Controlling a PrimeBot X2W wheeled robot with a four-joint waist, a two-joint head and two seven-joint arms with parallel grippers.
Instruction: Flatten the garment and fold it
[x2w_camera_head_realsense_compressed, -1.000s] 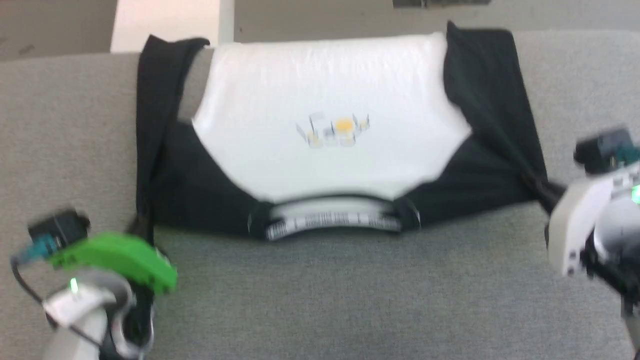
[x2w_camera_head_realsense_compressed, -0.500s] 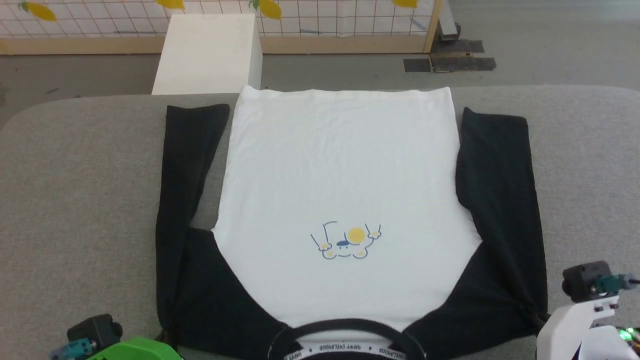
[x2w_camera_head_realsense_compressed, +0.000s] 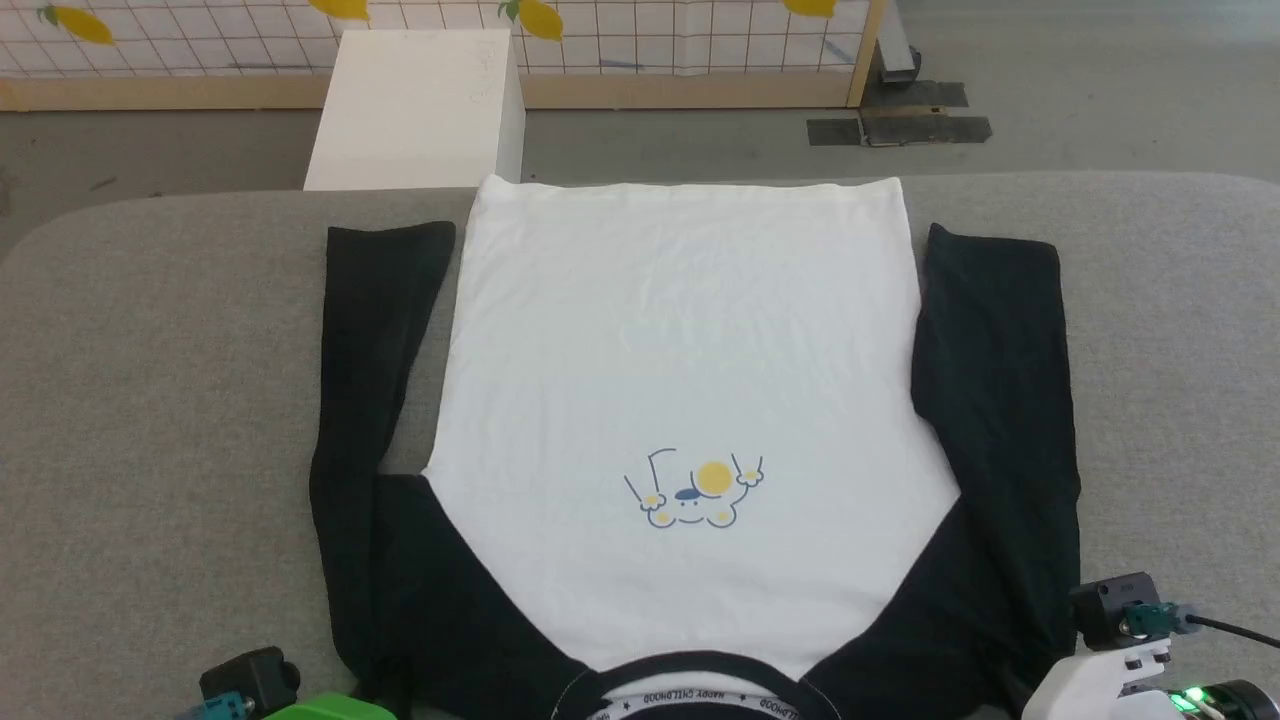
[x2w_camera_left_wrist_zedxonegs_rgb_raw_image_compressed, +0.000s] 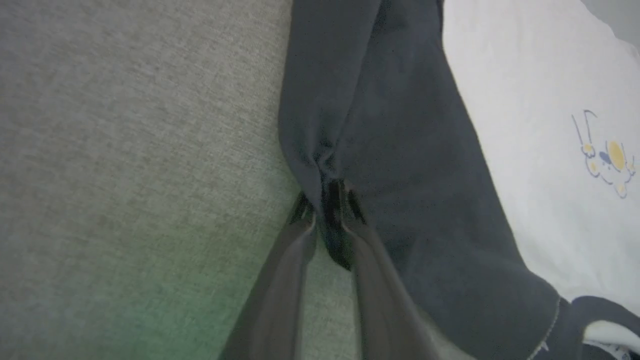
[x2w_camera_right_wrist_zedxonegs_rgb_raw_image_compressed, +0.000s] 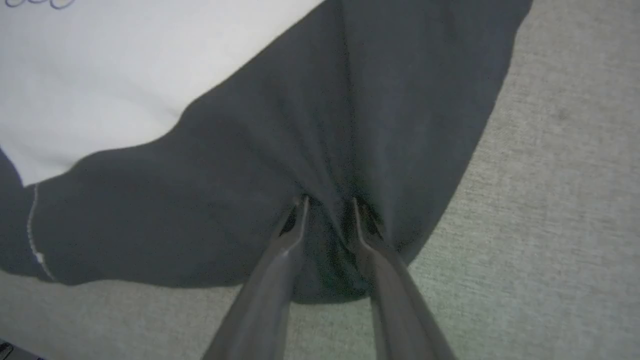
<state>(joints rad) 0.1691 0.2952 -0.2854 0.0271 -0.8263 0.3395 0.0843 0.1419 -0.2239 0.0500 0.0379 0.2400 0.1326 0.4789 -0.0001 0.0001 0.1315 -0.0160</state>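
**Shirt laid flat, collar toward me, both hands at the shoulders**

The garment (x2w_camera_head_realsense_compressed: 680, 360) lies face up in the middle of the grey desk (x2w_camera_head_realsense_compressed: 170, 400). Its long axis runs straight away from me. The collar is at the near edge, cut by the bottom of the head view, and the hem is at the far edge. The white body is smooth, with the small yellow-and-blue print toward the collar end. Both black sleeves lie beside the body, cuffs pointing to the far side.

Left hand (x2w_camera_left_wrist_zedxonegs_rgb_raw_image_compressed: 327, 200): the tips sit at the outer edge of the left sleeve near the shoulder. They are almost together, with a dark pucker of cloth between them. I cannot tell whether it is pinching.

Right hand (x2w_camera_right_wrist_zedxonegs_rgb_raw_image_compressed: 330, 205): the fingers stand plainly apart, tips down on the right sleeve near its outer edge, with gathered cloth lying between them.

Against half a second ago, the shirt lies much as it did. Both sleeve cuffs sit a shade nearer me, and both wrists have sunk lower in the head view. A second ago that view was blurred and aimed differently.
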